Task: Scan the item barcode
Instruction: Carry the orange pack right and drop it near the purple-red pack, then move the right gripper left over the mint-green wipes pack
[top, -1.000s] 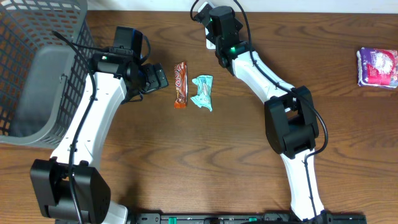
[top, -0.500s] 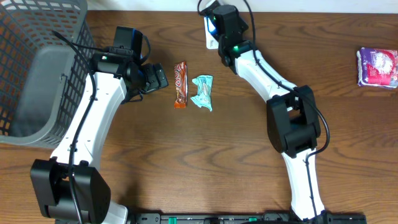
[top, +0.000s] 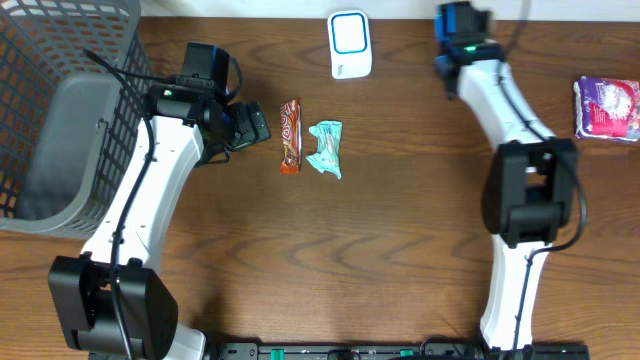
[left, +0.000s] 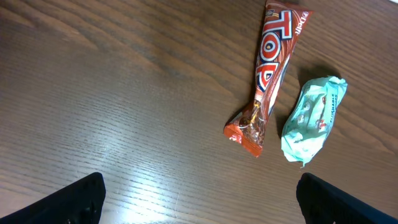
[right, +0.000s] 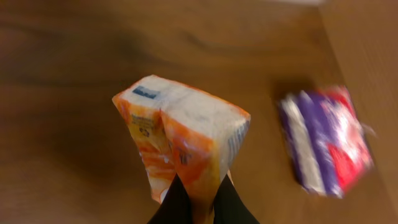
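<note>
In the right wrist view my right gripper (right: 202, 202) is shut on the lower edge of an orange-and-white packet (right: 180, 137), which hangs above the wooden table. Overhead, that gripper (top: 458, 22) sits at the back edge, right of the white scanner with a blue window (top: 350, 42). The arm hides the packet in that view. My left gripper (top: 258, 125) stands open just left of a red-brown chocolate bar (top: 290, 135) and a teal wrapper (top: 326, 148). The left wrist view shows the bar (left: 270, 68) and the wrapper (left: 313, 115) ahead of the empty, wide-apart fingers (left: 81, 202).
A grey wire basket (top: 60, 110) fills the back left corner. A purple-and-white packet (top: 607, 107) lies at the far right edge, and the same packet (right: 326, 140) shows blurred to the right of the held one.
My right arm has swung from over the scanner to the right along the back edge, carrying the orange packet. The scanner is now uncovered. The left arm has not moved.
</note>
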